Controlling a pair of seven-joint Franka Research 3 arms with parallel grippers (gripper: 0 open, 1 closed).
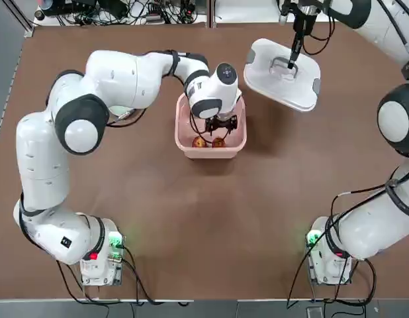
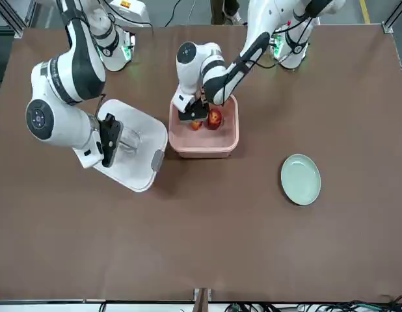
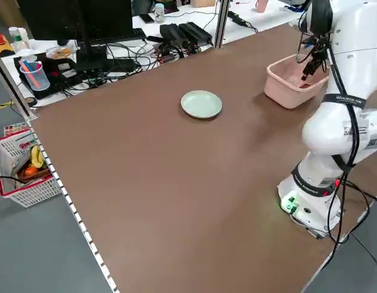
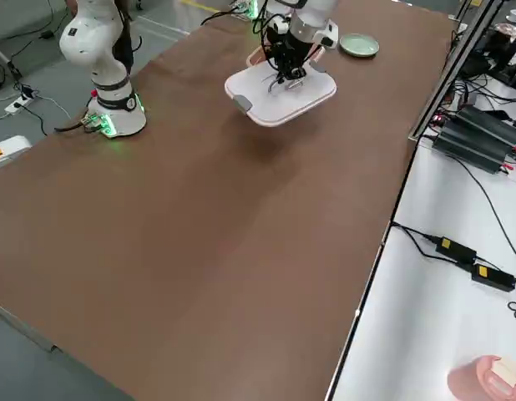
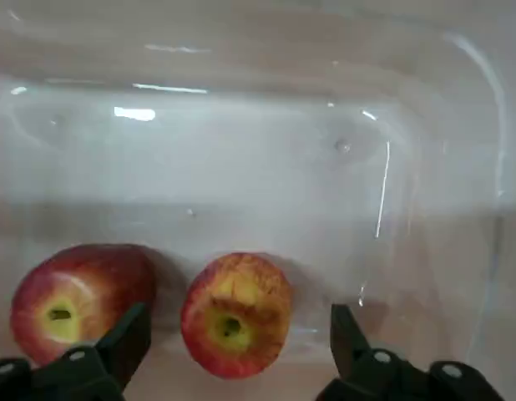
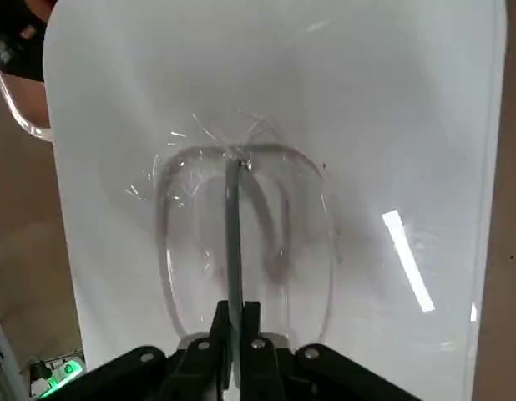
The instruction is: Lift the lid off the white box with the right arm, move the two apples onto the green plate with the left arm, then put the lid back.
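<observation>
Your left end effector [image 5: 240,355] points down into the box [image 1: 182,138], fingers apart above the apples [image 5: 233,316]; your right [image 6: 235,322] grips the lid [image 6: 392,167] by its handle [image 6: 234,225].

From the front, the left arm's wrist [image 2: 198,107] is covering part of the apples [image 2: 214,119]; my right side view is losing them entirely.

glossy white plastic lid [image 1: 274,83], glossy apples [image 5: 236,316]

2 apples [image 5: 236,316] in box [image 5: 241,159], btwn/nr tool [image 5: 237,355] tips.
</observation>
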